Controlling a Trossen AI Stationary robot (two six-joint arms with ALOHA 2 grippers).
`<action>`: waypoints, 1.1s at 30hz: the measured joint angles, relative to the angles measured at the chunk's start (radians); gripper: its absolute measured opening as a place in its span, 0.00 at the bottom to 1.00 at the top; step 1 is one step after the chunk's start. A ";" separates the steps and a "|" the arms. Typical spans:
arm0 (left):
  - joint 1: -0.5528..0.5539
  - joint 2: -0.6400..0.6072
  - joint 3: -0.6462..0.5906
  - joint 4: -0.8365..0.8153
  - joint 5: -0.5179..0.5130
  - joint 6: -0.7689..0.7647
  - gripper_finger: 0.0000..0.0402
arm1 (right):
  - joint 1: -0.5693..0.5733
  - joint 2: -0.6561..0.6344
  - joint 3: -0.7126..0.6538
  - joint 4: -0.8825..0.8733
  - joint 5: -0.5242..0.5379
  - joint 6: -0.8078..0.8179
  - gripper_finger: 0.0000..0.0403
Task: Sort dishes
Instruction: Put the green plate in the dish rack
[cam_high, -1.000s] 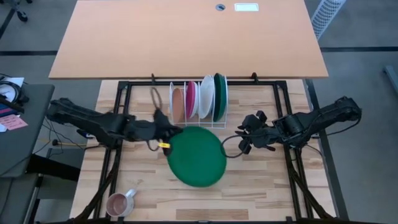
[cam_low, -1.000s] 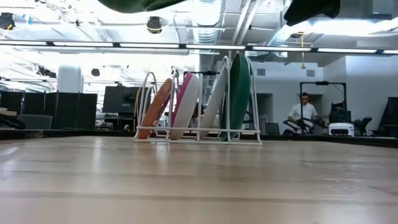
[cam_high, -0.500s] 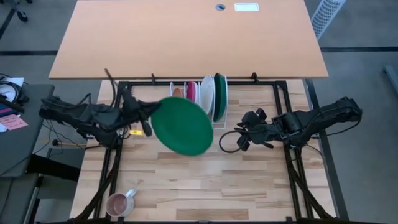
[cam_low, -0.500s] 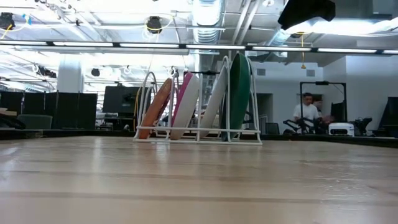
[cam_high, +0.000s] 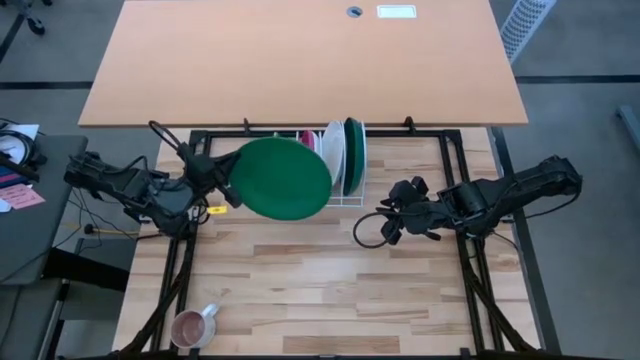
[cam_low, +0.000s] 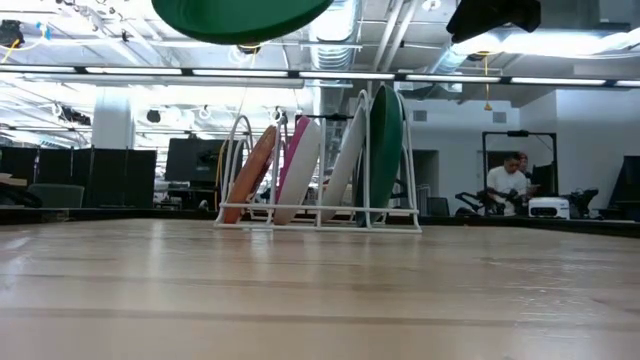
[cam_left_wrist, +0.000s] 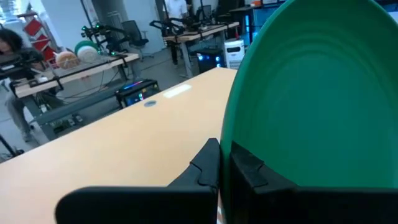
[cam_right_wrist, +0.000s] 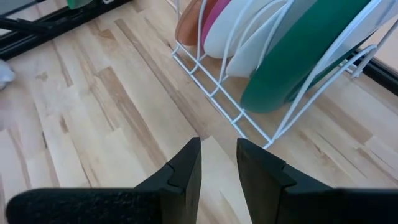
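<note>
Jaws of our left gripper are clamped on the rim of a dark green plate, which we hold raised well above the counter, its face spreading out beyond the jaws and over the near end of the white wire rack. Jaws of our right gripper stand slightly apart with nothing between them, hovering above bare wood just in front of the rack. In that rack, ahead of the right jaws, we see five dishes on edge: an orange-brown plate, a magenta pink plate, two white plates and another dark green plate. A small pink mug sits well apart from both jaws.
</note>
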 joint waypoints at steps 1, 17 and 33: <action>0.000 0.000 0.000 -0.001 -0.001 0.000 0.00 | 0.000 0.000 0.000 -0.001 0.001 0.000 0.27; 0.000 0.005 0.000 0.000 0.001 -0.007 0.00 | -0.002 0.000 0.000 -0.004 0.003 0.004 0.27; 0.000 0.005 0.000 -0.017 0.016 -0.025 0.00 | -0.005 0.000 0.000 -0.005 0.002 0.003 0.27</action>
